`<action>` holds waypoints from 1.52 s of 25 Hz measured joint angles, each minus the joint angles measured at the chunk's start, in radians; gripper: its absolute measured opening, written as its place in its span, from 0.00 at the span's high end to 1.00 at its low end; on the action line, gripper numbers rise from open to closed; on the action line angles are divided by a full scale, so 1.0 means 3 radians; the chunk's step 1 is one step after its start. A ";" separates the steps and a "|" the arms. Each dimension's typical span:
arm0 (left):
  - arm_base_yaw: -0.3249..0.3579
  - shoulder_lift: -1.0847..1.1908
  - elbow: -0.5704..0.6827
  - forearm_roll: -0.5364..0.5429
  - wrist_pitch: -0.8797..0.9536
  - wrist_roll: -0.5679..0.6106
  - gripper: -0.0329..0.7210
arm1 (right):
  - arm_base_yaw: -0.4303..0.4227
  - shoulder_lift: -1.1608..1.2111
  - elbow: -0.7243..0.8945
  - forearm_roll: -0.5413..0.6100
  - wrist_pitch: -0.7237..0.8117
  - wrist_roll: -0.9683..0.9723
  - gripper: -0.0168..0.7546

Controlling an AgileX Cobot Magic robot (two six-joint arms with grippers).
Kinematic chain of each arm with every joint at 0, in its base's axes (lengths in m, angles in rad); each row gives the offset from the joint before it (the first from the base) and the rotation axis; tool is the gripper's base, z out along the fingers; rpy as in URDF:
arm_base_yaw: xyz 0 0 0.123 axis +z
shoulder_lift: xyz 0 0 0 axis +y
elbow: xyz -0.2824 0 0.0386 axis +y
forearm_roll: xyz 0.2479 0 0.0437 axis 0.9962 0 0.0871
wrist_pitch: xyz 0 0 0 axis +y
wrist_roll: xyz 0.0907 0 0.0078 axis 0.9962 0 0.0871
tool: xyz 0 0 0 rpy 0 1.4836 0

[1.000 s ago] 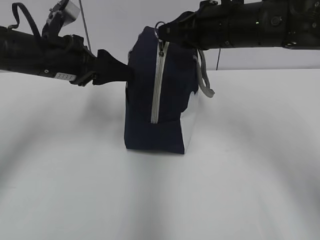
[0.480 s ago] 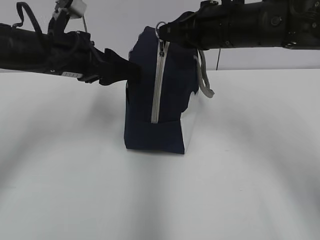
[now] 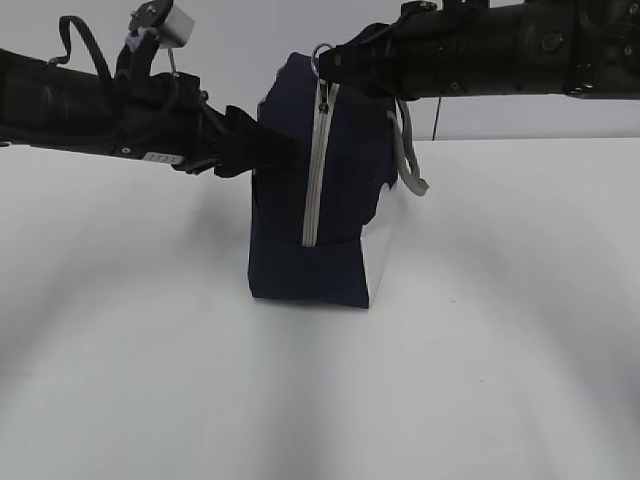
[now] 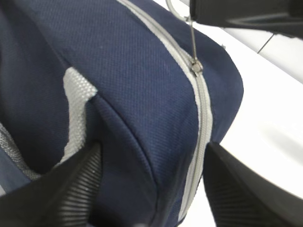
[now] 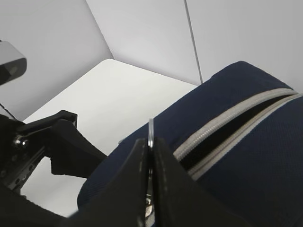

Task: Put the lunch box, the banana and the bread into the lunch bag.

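The lunch bag (image 3: 320, 190) stands upright on the white table (image 3: 480, 340), near the middle of the exterior view, with its narrow navy end toward the camera and the grey zipper (image 3: 314, 170) running up that end and over the top. A white panel shows along its lower right edge, and a grey handle (image 3: 408, 160) hangs off its right side. The left claw (image 3: 262, 150) reaches in from the left at the upper part of the bag; in the left wrist view its two ribbed black fingers (image 4: 71, 189) stand spread on either side of the bag's corner, one by the grey handle strap (image 4: 75, 109) and the other beyond the zipper line, with the fabric between them, and whether they press the cloth I cannot tell. The right claw (image 3: 330, 65) comes in from the right above the bag's top, and in the right wrist view its fingers are pressed together on the thin metal ring pull (image 5: 151, 132) of the zipper. In that same view the zipper is parted farther along the top of the bag, showing a dark gap between its grey edges. What is inside the bag cannot be seen.
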 joint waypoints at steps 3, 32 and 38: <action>0.0000 0.0000 0.0000 -0.0007 0.0006 0.0000 0.39 | 0.0000 0.0000 0.0000 0.0000 0.0000 0.0000 1.00; 0.0000 0.0000 0.0000 -0.0029 0.0036 0.0000 0.95 | 0.0000 -0.0053 0.0000 -0.0039 -0.0033 0.0105 1.00; 0.0000 0.0000 0.0000 -0.0078 0.0039 0.0000 0.95 | 0.0000 -0.0156 0.0000 -0.0108 -0.0033 0.0143 1.00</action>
